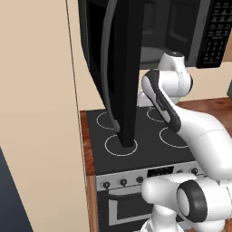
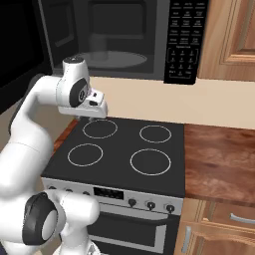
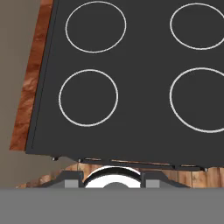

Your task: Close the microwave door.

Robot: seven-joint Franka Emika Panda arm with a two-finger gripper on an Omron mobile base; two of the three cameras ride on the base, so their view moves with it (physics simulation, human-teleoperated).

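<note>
1 microwave (image 2: 114, 40) hangs above 1 black stove (image 2: 124, 149). It is a large black box with a grey cavity holding 1 round turntable plate (image 2: 112, 59), and 1 keypad strip (image 2: 183, 40) of small buttons runs down its right side. The microwave door (image 1: 122, 68) stands wide open, swung out from the left edge of the microwave, so the left base view sees it nearly edge-on as a tall glossy black panel. 1 long curved grey bar handle (image 1: 107, 54) runs down the door's free edge.

The stove top carries 4 white ring burners, 2 at the back and 2 at the front. Along its front edge sits 1 control panel with several knobs (image 2: 149, 204), and 1 oven door (image 1: 124, 206) lies beneath them. A wooden tabletop (image 2: 219, 159) adjoins the stove's right edge, with wooden cabinets (image 2: 231, 35) above it.

1 white robot arm reaches over the stove's back left corner, below the open cavity. Its gripper (image 2: 89, 118) points down at the stove, holding nothing. Its fingers are spread well apart.
</note>
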